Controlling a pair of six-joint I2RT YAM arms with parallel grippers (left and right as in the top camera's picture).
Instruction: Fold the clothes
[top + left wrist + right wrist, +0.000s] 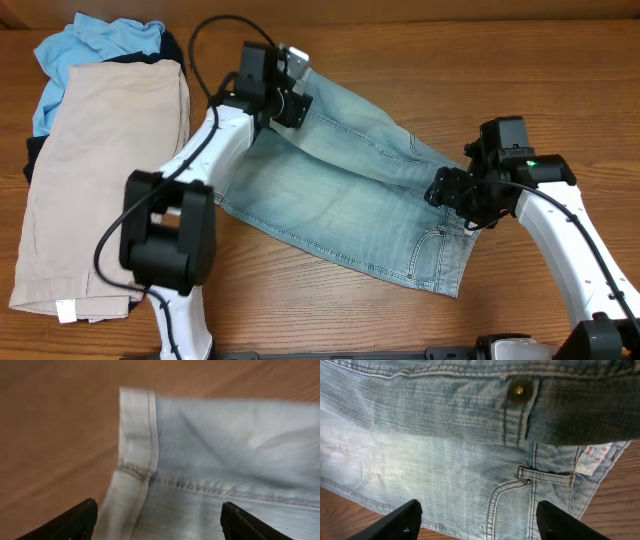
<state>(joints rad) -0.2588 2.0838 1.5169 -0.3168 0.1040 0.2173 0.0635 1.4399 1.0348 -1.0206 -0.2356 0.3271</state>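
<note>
The light-wash denim shorts (350, 195) lie spread across the middle of the table, folded lengthwise. My left gripper (296, 92) is open over the leg hem at the far end; the left wrist view shows the pale hem cuff (135, 455) between the open fingers (157, 520). My right gripper (452, 195) is open over the waist end. The right wrist view shows the waist button (519, 390), a belt loop (545, 477) and a pocket seam below the open fingers (477, 520). Neither gripper holds cloth.
A pile at the left holds beige shorts (105, 170) on top, a sky-blue top (95, 45) at the back and a black garment (35, 155) showing at the edge. Bare wooden table (560, 70) lies at the far right and front.
</note>
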